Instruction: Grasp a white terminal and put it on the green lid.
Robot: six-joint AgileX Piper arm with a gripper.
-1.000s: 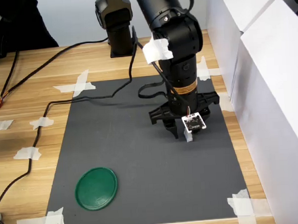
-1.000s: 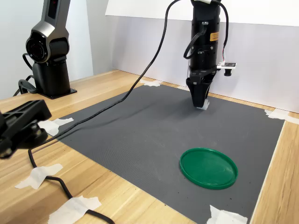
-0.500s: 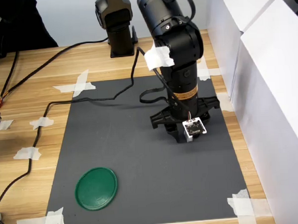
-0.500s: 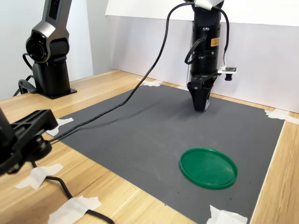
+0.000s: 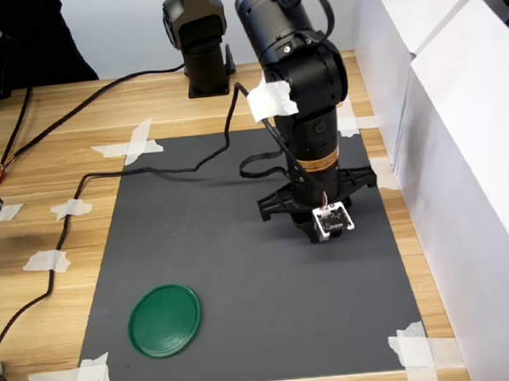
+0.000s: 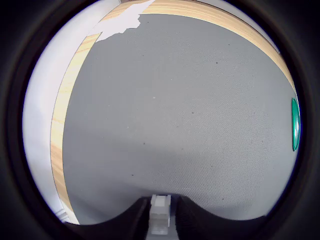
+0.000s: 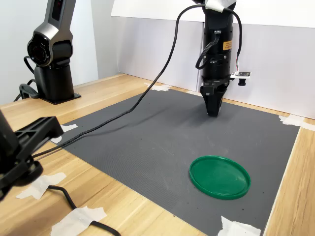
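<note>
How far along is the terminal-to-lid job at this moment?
Grasp is under way: in the wrist view the white terminal sits between the hand's fingers, and the hand is low over the grey mat. Left: carrying it to the green lid, which lies bare, and releasing.
</note>
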